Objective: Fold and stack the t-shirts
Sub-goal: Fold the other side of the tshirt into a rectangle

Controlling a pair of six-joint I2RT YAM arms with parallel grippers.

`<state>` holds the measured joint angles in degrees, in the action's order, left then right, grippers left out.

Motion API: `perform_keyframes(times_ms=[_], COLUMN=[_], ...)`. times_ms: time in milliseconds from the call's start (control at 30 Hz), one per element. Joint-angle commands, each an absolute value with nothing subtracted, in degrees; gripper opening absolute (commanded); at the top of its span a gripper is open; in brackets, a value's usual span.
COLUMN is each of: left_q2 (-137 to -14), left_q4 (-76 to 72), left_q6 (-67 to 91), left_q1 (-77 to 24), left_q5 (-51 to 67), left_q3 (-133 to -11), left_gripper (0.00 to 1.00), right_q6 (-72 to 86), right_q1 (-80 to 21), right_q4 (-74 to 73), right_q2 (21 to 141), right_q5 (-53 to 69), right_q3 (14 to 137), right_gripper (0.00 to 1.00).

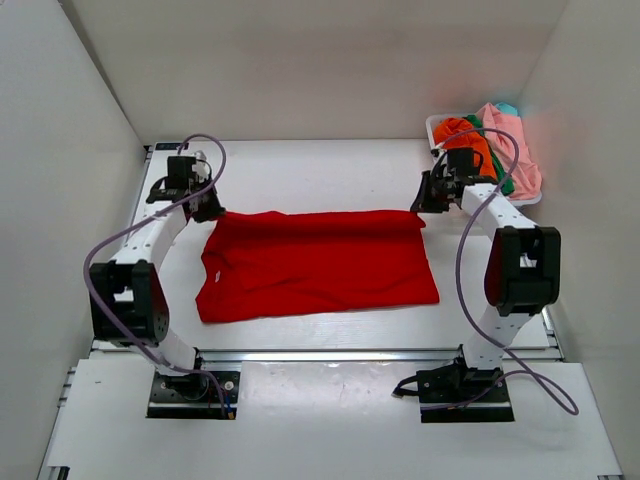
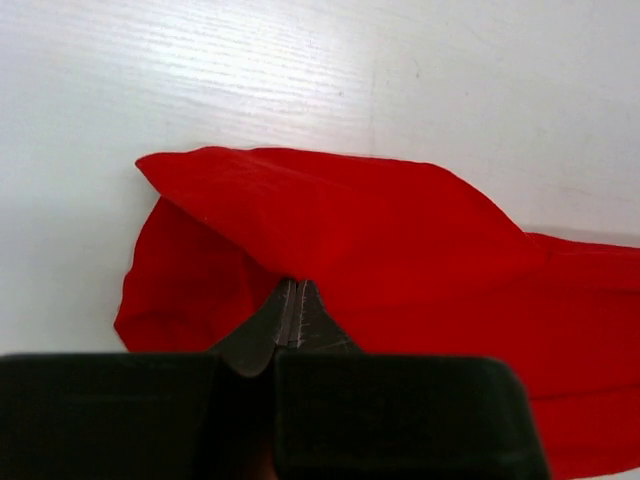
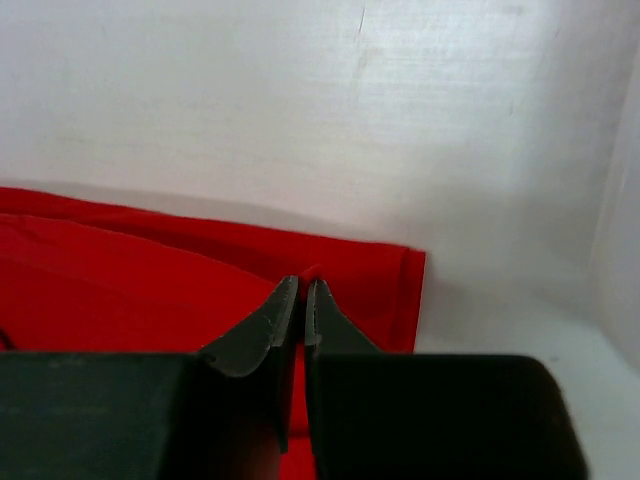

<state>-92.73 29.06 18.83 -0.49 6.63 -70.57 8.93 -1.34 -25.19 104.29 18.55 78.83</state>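
A bright red t-shirt lies spread on the white table, its far edge held up off the table between my grippers. My left gripper is shut on the shirt's far left corner; the left wrist view shows the cloth draped over the closed fingertips. My right gripper is shut on the far right corner; the right wrist view shows red cloth pinched between the fingers. More t-shirts, orange, green, pale pink and teal, are piled at the back right.
A white plastic basket holds the pile of shirts at the back right, just behind my right arm. White walls enclose the table on the left, back and right. The arm bases sit on a rail at the near edge.
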Motion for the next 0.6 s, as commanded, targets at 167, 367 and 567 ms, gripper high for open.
perform_keyframes(times_ms=[167,367,567], left_q2=[-80.25,-74.37,-70.76], left_q4=[30.59,30.59,30.41], left_q6=[15.65,15.65,16.43], left_q1=[-0.44,-2.37,-4.57], left_q5=[5.27,5.27,5.89], left_q3=[-61.54,-53.02,-47.38], left_gripper=[0.00,0.00,0.00], right_q6=[7.56,8.00,7.56], right_q1=[-1.41,-1.50,-1.84], right_q4=[-20.48,-17.49,-16.26], right_q2=[91.69,85.52,83.23], right_q5=[20.04,20.83,20.48], right_q3=[66.90,57.23,52.38], right_gripper=[0.00,0.00,0.00])
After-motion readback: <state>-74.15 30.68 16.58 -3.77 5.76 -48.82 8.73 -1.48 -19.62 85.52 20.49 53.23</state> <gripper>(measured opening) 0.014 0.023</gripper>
